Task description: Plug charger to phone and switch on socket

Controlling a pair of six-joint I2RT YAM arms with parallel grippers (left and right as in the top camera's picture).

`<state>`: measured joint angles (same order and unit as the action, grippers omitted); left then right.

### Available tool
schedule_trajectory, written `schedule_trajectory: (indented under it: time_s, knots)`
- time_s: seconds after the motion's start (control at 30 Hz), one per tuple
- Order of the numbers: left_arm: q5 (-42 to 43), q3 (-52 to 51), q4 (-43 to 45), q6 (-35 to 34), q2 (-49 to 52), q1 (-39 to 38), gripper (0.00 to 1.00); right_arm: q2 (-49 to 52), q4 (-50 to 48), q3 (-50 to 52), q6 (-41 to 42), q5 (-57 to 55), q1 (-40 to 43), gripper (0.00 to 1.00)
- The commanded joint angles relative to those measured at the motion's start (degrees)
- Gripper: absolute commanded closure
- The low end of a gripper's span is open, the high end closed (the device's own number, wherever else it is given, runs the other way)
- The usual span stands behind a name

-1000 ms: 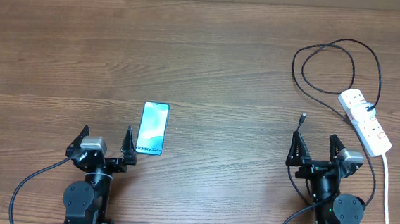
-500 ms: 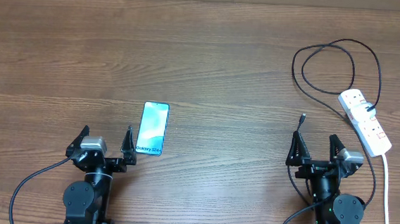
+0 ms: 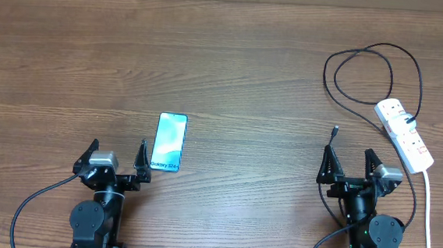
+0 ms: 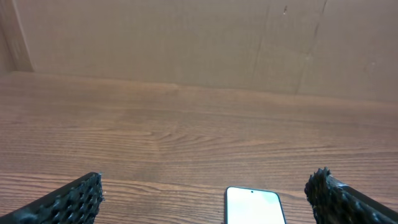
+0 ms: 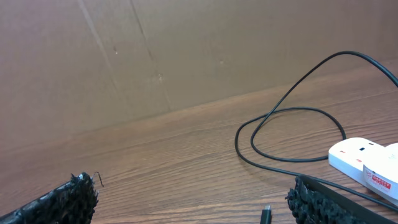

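The phone [image 3: 169, 142] lies flat on the wooden table with its screen lit, just ahead and right of my left gripper [image 3: 119, 143]. In the left wrist view the phone's top edge [image 4: 254, 208] shows low between the open jaws of the left gripper [image 4: 208, 175]. The charger cable [image 3: 383, 46] loops at the back right, one end plugged into the white socket [image 3: 404, 135]. Its plug tip [image 3: 335, 132] lies loose on the table just ahead of my open right gripper [image 3: 349, 152]. The right wrist view shows the tip [image 5: 265, 214], the cable [image 5: 292, 111] and the socket [image 5: 367, 158] ahead of the right gripper [image 5: 193, 182].
A thick white cord [image 3: 428, 209] runs from the socket toward the front right edge. A brown cardboard wall [image 4: 199, 43] stands along the table's far side. Both arm bases sit at the front edge.
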<state>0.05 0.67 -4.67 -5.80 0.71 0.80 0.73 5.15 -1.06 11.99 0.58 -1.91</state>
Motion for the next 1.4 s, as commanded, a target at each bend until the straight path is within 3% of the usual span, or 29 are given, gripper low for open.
schedule_trajectory:
  time_s: [0.0,0.5,0.9,1.37]
  knots:
    - [0.39,-0.35,0.20,-0.59,-0.09,0.39,0.01,-0.57,-0.33,0.61,-0.07,-0.52,0.22,0.00]
    - [-0.04,-0.35,0.24,-0.61,-0.09,0.42,0.00,-0.57,-0.33,0.61,-0.07,-0.52,0.22,0.00]
    - [4.57,0.13,3.26,-0.66,-0.09,0.39,0.00,-0.57,-0.33,0.61,-0.07,-0.52,0.22,0.00]
    - [5.75,8.33,-1.11,-1.05,-0.07,0.39,0.00,-0.57,-0.33,0.61,-0.07,-0.52,0.22,0.00]
